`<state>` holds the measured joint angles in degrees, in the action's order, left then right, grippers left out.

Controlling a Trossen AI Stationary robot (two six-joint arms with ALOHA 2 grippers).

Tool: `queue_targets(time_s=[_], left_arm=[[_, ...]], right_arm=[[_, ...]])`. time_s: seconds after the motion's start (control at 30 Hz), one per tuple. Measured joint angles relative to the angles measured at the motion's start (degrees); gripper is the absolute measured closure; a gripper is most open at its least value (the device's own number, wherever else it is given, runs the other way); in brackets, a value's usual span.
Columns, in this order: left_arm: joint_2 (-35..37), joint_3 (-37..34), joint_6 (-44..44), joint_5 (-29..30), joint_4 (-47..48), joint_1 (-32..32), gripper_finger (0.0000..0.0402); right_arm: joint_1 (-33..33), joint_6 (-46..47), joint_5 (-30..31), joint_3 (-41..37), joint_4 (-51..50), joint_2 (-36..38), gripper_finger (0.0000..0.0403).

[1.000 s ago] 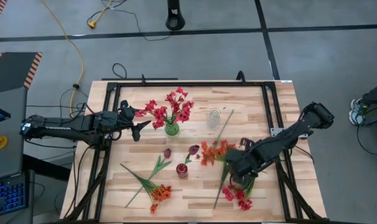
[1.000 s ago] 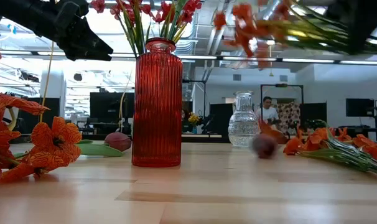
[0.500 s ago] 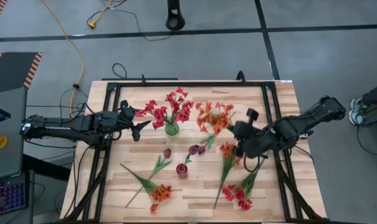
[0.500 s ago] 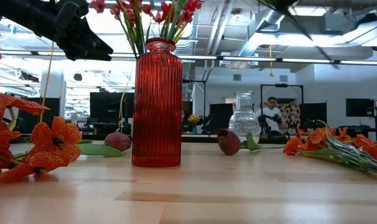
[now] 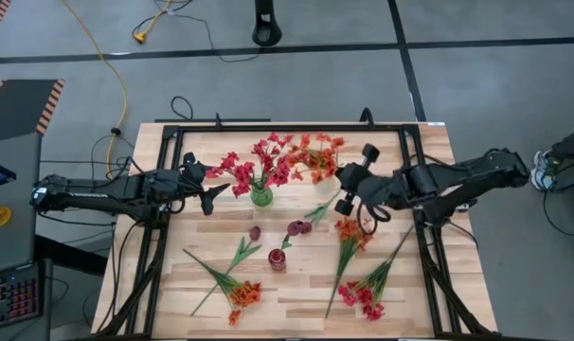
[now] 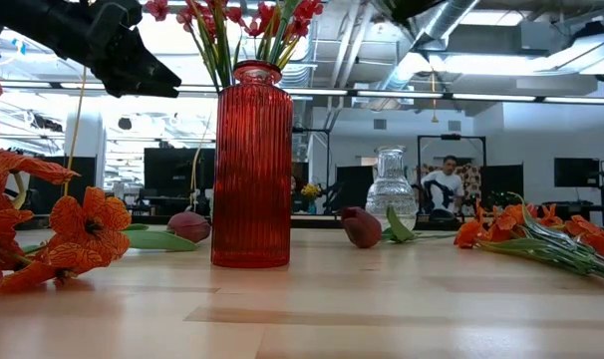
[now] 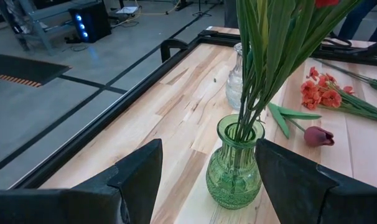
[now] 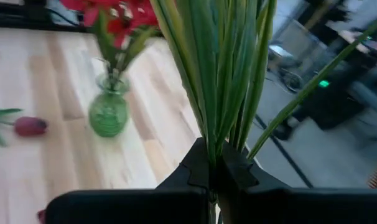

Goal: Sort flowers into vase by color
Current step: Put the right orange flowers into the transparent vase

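We log the right end effector (image 5: 349,188) clamped on an orange bunch (image 5: 317,157) near the tabletop's far edge. Red flowers (image 5: 259,161) sit in the green vase (image 5: 260,196); others lie loose. Left end effector (image 5: 214,196) is apart beside the vase.

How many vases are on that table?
3. A green vase holding red flowers stands in the middle. A clear glass vase stands just to its right in the high view. A red vase stands nearer the low camera. None seems hidden.
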<state>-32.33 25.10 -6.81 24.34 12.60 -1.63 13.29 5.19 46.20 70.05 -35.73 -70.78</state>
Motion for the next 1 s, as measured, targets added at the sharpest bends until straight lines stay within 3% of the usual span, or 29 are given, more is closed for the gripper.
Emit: queue_targets(time_s=[0.27,0.5,1.0], left_arm=[[-1.6,0.0,-0.5,0.0,0.0,0.0,0.0157],[-5.5,0.0,-1.8,0.0,0.0,0.0,0.0157],[-11.9,0.0,-2.5,0.0,-4.5,0.0,0.0157]], right_arm=[[-11.5,-12.2,-19.0,-11.9,23.2,7.5,0.0367],[-20.3,-13.8,-33.2,-26.4,45.2,11.6,0.0367],[-24.1,-10.7,-34.6,-31.0,48.6,9.4,0.0367]])
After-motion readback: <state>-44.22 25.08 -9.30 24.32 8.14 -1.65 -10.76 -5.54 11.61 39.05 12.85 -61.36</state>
